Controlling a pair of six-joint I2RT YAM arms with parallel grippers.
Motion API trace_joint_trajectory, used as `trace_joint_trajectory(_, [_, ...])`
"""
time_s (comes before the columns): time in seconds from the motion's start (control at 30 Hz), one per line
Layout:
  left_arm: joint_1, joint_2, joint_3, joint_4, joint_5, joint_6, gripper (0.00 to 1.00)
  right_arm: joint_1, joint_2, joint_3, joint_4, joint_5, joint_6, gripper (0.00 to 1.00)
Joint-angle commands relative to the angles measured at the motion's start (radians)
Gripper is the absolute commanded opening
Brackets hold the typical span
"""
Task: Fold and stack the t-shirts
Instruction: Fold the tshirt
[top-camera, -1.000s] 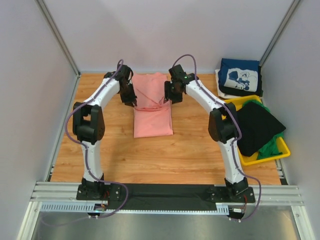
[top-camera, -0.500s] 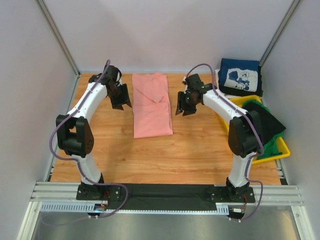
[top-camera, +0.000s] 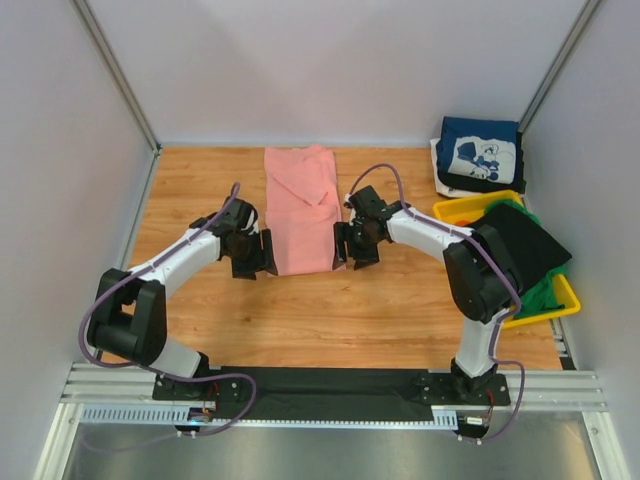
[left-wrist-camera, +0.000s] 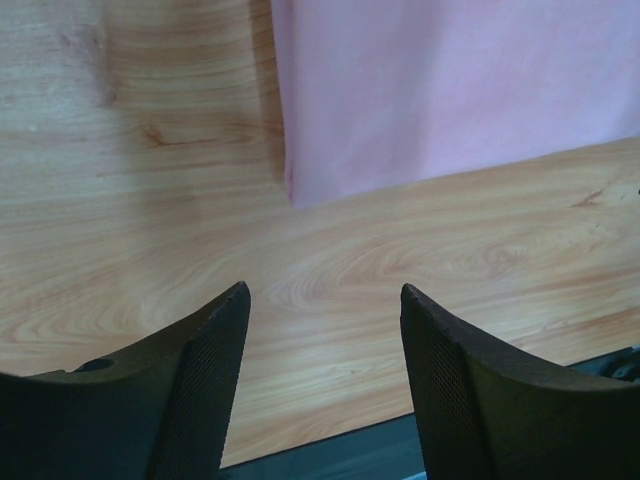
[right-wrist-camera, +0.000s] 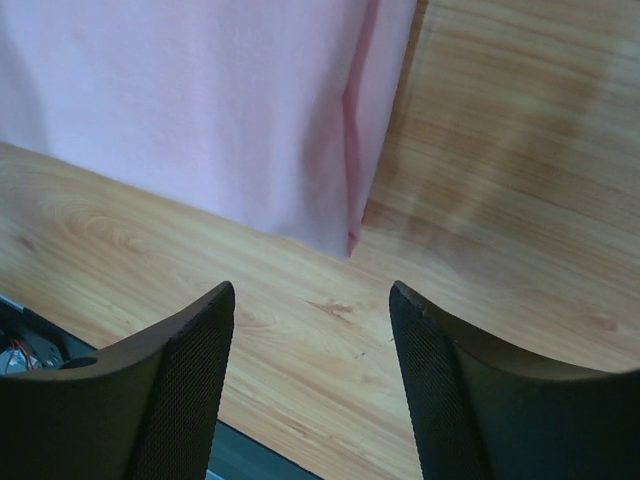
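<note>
The salmon-pink t-shirt (top-camera: 303, 205) lies folded into a long strip on the wooden table, running from the back wall toward me. My left gripper (top-camera: 257, 262) is open and empty just left of the shirt's near left corner (left-wrist-camera: 295, 195). My right gripper (top-camera: 350, 256) is open and empty just right of its near right corner (right-wrist-camera: 350, 240). Both hover low over bare wood, touching no cloth. A navy t-shirt with a white print (top-camera: 480, 150) lies folded on a white one at the back right.
A yellow plastic bin (top-camera: 462, 209) stands at the right edge, holding a black shirt (top-camera: 515, 250) and a green one (top-camera: 545, 290). Grey walls close in the back and both sides. The metal rail with the arm bases runs along the near edge.
Both grippers have let go of the pink shirt's middle, swung outward, then come toward me to its near corners. The shirt lies flat as a narrow strip.
</note>
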Motion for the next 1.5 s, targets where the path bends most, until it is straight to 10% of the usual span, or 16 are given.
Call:
trace_joint_trajectory(0.0, [0.003, -0.045, -0.021, 0.132, -0.008, -0.018, 0.69, 0.003, 0.018, -0.010, 0.092, -0.009, -0.003, 0.65])
trace_joint_trajectory(1.0, [0.005, -0.002, -0.251, 0.426, -0.068, -0.171, 0.61, -0.035, 0.083, -0.096, 0.186, -0.018, 0.009, 0.08])
trace_joint_trajectory(1.47, [0.005, 0.055, -0.257, 0.475, -0.054, -0.202, 0.24, -0.037, 0.101, -0.093, 0.195, -0.043, 0.005, 0.00])
